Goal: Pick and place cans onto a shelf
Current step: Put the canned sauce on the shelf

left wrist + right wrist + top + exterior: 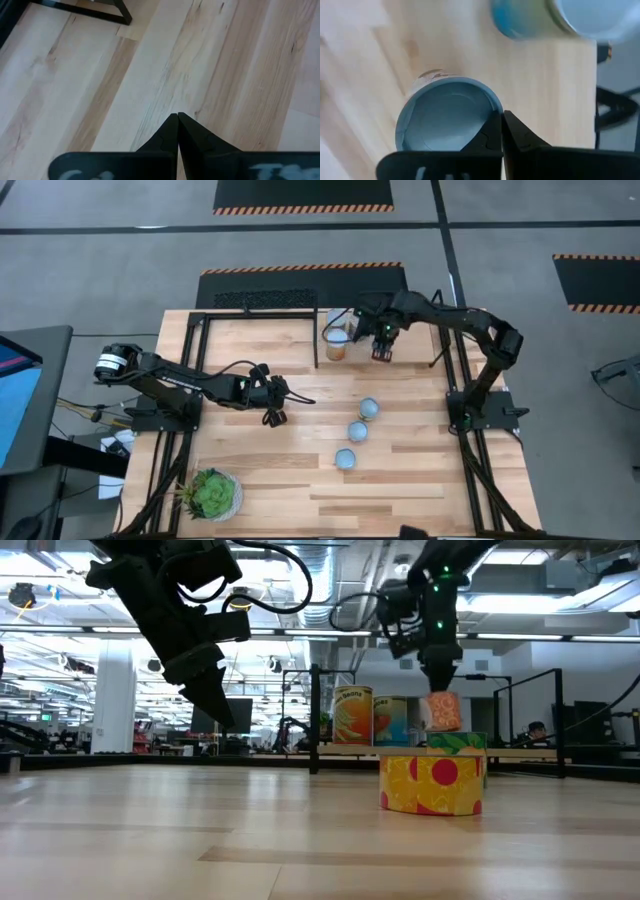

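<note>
Nearest your low camera, a squat yellow can (432, 784) with red spots stands upright on the table (420, 470), one of three cans (369, 409) (357, 430) (345, 459) you see lined up in a slanting row on the open boards from above, silver tops facing up. Behind it, your right gripper (381, 352) hangs over the shelf (520, 751) at the far edge of the table, and an orange-labelled can (442, 711) sits directly beneath its fingertips; the right wrist camera looks straight down on that can's round top (451, 116), axis vertical, with the fingers pressed together at its rim, touching each other rather than wrapped around the tin. Two more cans (353, 716) (391, 721) stand upright side by side on the shelf, just beside the orange one. Your left gripper (273, 416) hovers above bare wood left of the row, well apart from any can, its fingers (170, 131) clenched tip to tip on nothing. A potted plant (210, 493) sits at the near left corner.
</note>
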Controlling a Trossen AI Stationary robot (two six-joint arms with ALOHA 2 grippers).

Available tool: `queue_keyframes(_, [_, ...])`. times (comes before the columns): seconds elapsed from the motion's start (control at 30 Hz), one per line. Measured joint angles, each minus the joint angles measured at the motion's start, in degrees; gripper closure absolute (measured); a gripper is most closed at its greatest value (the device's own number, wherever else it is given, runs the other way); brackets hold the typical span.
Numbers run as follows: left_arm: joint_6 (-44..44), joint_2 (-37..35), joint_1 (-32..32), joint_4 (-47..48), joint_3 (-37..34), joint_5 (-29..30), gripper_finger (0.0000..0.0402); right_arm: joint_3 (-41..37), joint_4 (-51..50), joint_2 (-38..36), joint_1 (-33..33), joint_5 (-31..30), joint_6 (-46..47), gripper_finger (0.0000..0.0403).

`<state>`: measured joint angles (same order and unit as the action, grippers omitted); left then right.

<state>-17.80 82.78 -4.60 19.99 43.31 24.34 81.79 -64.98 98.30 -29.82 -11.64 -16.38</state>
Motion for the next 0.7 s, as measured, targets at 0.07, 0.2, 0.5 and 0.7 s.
queue_keyframes(0.07, [0.0, 0.0, 0.0, 0.0, 0.0, 0.0, 0.0401, -0.9, 0.6, 0.0, -2.2, 0.0, 0.0, 0.0393])
queue_keyframes(0.2, [0.0, 0.0, 0.0, 0.0, 0.0, 0.0, 0.0402, -2.7, 2.6, 0.0, -6.3, -0.5, -0.6, 0.0389])
queue_keyframes(0.5, [0.0, 0.0, 0.0, 0.0, 0.0, 0.0, 0.0401, -3.4, 7.2, 0.0, -15.0, -0.5, -1.7, 0.0393])
queue_keyframes(0.7, [0.0, 0.0, 0.0, 0.0, 0.0, 0.0, 0.0401, -3.4, 7.2, 0.0, -19.3, -0.5, -1.3, 0.0392])
